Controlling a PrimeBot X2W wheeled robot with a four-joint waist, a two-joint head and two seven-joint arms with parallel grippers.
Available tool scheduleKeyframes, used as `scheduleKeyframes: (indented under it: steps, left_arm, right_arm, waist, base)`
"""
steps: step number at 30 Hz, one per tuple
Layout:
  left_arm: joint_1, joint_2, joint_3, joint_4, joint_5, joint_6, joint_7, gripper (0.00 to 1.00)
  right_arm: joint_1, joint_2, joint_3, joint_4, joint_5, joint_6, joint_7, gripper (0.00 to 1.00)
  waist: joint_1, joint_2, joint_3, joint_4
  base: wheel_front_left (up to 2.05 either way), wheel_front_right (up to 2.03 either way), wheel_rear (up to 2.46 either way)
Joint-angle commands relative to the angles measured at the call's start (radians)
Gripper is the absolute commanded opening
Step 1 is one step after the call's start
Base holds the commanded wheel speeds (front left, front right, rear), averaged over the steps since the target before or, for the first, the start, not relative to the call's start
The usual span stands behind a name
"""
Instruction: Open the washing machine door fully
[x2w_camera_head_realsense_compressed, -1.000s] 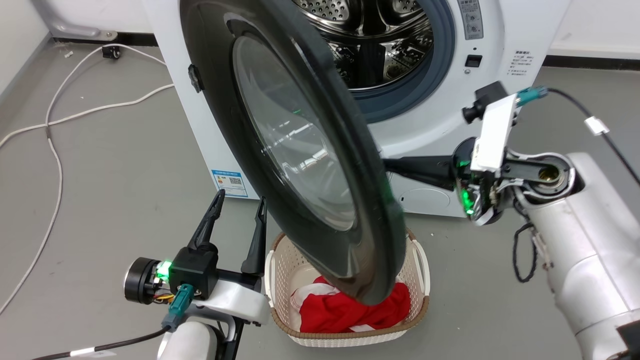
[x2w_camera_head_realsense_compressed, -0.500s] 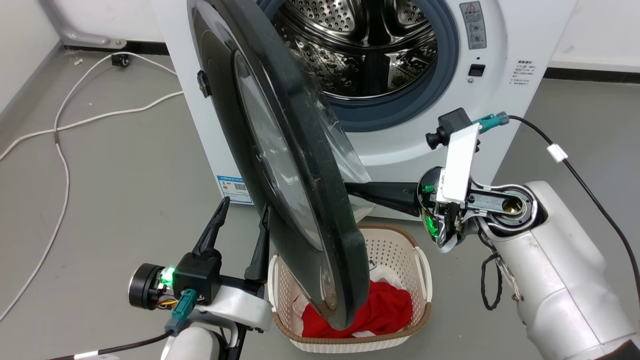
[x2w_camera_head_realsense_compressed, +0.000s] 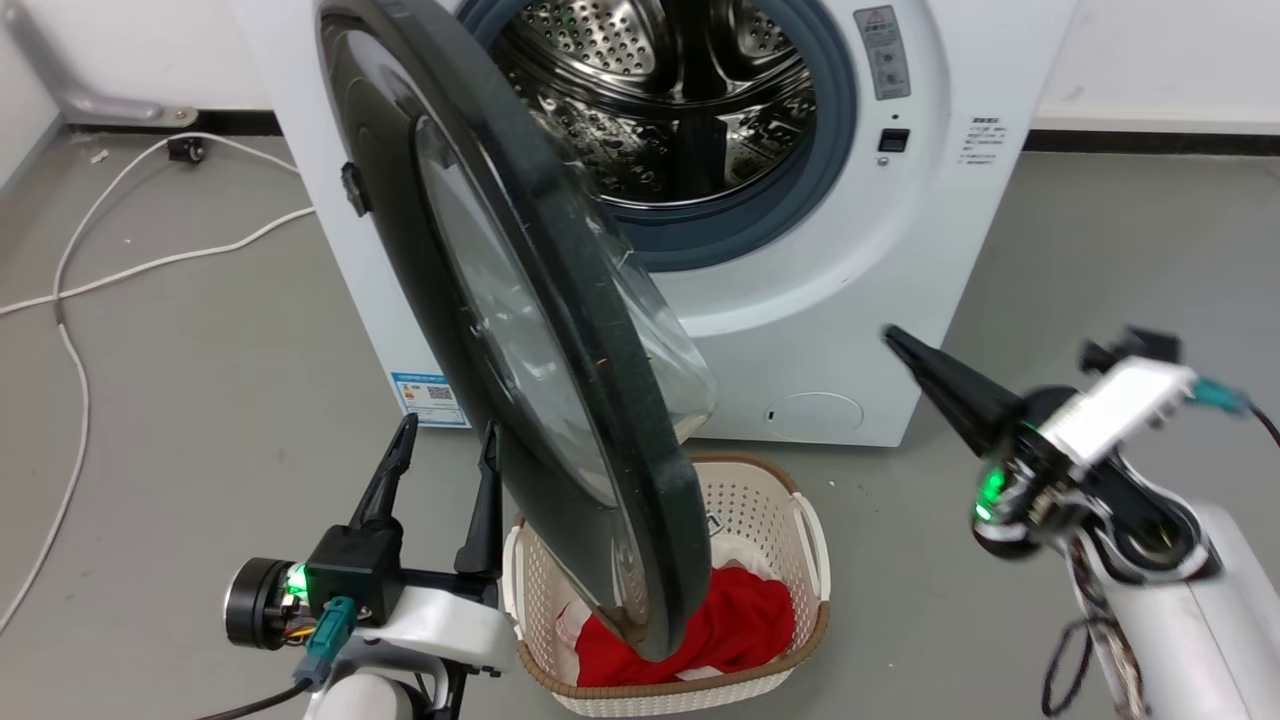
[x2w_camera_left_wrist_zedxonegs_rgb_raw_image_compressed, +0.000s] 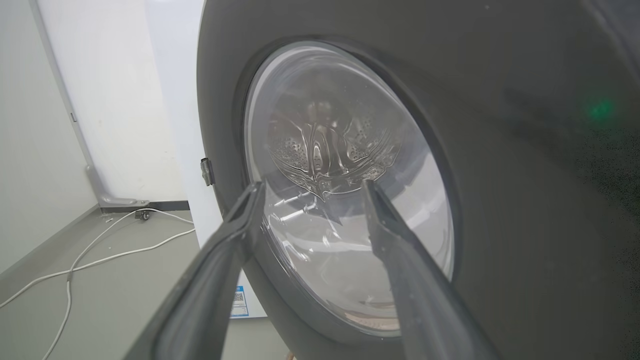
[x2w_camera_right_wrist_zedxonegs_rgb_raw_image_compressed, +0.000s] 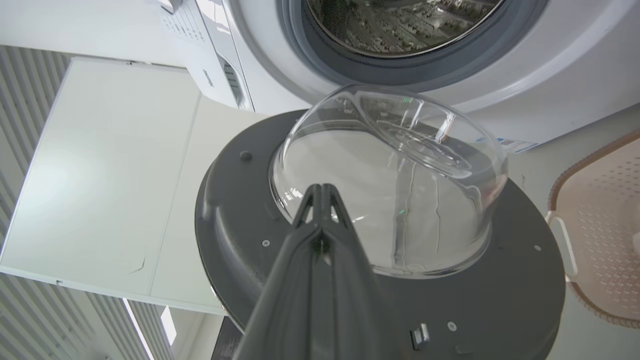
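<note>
The washing machine (x2w_camera_head_realsense_compressed: 850, 300) is a white front-loader with its steel drum mouth (x2w_camera_head_realsense_compressed: 660, 100) uncovered. Its washing machine door (x2w_camera_head_realsense_compressed: 610, 400), a black disc with a clear glass bowl, stands swung out toward me, hinged on the left, almost edge-on. My left gripper (x2w_camera_head_realsense_compressed: 447, 430) is open just left of the door's outer face, fingers pointing up. The left wrist view has that gripper (x2w_camera_left_wrist_zedxonegs_rgb_raw_image_compressed: 311, 186) open in front of the door (x2w_camera_left_wrist_zedxonegs_rgb_raw_image_compressed: 500, 200) glass. My right gripper (x2w_camera_head_realsense_compressed: 890, 335) is shut, empty and apart from the door on its inner side. In the right wrist view the shut right gripper (x2w_camera_right_wrist_zedxonegs_rgb_raw_image_compressed: 320, 189) points at the door (x2w_camera_right_wrist_zedxonegs_rgb_raw_image_compressed: 240, 210).
A cream laundry basket (x2w_camera_head_realsense_compressed: 810, 540) with a red cloth (x2w_camera_head_realsense_compressed: 740, 620) sits on the floor under the door's lower edge. White cables (x2w_camera_head_realsense_compressed: 100, 270) lie on the grey floor at left. Open floor lies right of the machine.
The right gripper has drawn back to the right, away from the door's inner side. The door has swung a little further out. The head camera has shifted.
</note>
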Motion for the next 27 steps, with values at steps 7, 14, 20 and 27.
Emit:
scheduleKeyframes:
  steps: [7,14,20,27]
  left_arm:
    - [0.039,-0.001,0.039,-0.015,-0.013,0.008,-0.002,1.0]
    - [0.066,-0.001,0.065,-0.02,-0.017,0.005,-0.002,1.0]
    - [0.078,-0.001,0.076,-0.018,-0.011,0.001,-0.002,1.0]
    - [0.081,-0.002,0.081,-0.015,-0.006,-0.006,-0.002,1.0]
  right_arm:
    - [0.25,-0.012,-0.146,-0.123,0.023,0.0,-0.203,0.4]
    - [0.447,0.025,-0.18,-0.27,-0.126,0.0,-0.436,1.0]
    - [0.526,0.043,-0.176,-0.33,-0.421,0.0,-0.648,1.0]
    - [0.515,0.052,-0.259,-0.404,-0.993,0.0,-0.78,1.0]
  waist:
    - [0.0001,0.0,-0.019,-0.035]
    - [0.0001,0.0,-0.031,-0.047]
    - [0.0001,0.0,-0.038,-0.054]
    - [0.0001,0.0,-0.043,-0.059]
  base:
    - [0.0,0.0,0.0]
    - [0.0,0.0,0.0]
    - [0.0,0.0,0.0]
    - [0.0,0.0,0.0]
